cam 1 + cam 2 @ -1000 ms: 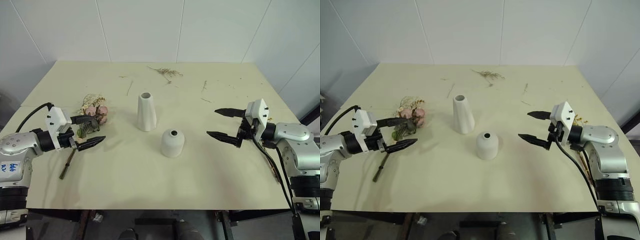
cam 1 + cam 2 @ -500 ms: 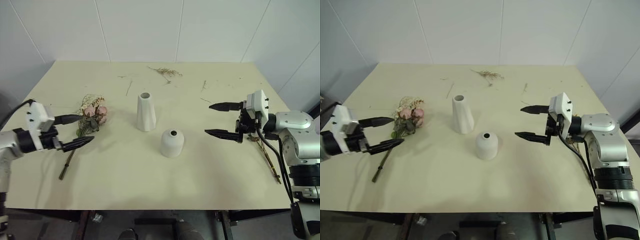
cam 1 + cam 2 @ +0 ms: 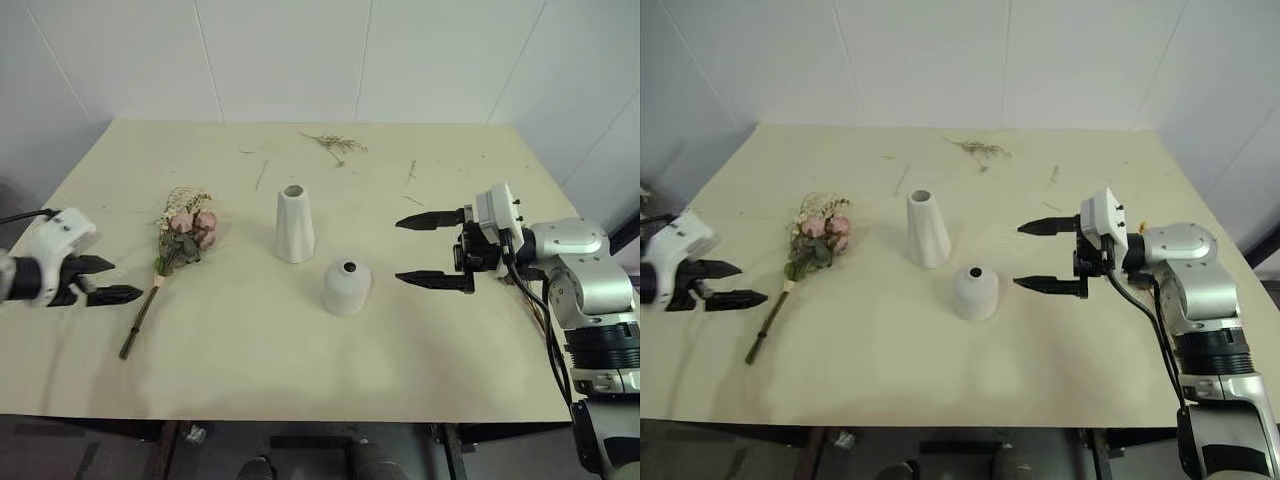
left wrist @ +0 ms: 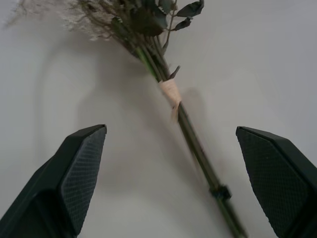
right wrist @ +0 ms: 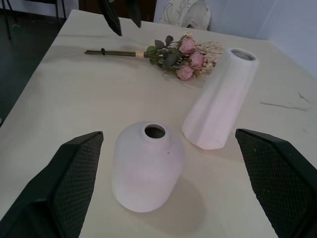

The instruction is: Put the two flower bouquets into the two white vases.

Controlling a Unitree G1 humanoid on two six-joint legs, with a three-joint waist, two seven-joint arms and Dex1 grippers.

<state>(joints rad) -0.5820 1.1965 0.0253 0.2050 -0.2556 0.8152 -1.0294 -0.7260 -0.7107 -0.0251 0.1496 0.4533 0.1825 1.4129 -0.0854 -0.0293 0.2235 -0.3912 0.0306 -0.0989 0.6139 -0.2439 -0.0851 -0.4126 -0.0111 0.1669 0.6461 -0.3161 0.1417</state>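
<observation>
Left wrist view: the left gripper (image 4: 171, 188) has its jaws spread wide with nothing between them, aimed down at the stem of the rose bouquet (image 4: 171, 91), which lies flat on the table (image 3: 250, 340), not yet touched. Its stems are bound by a pale tape wrap (image 4: 171, 94), with a dark tie (image 4: 219, 192) nearer the cut end. This bouquet is probably light, with thin stiff stems and fragile dried heads; the best hold is likely on the bound stems near the wrap, never on the blooms. The right gripper (image 3: 432, 250) is likewise open and empty, hovering just beside the dome vase (image 3: 346, 287). The cone vase (image 3: 294, 224) stands upright between the dome vase and the bouquet, both vases empty.
</observation>
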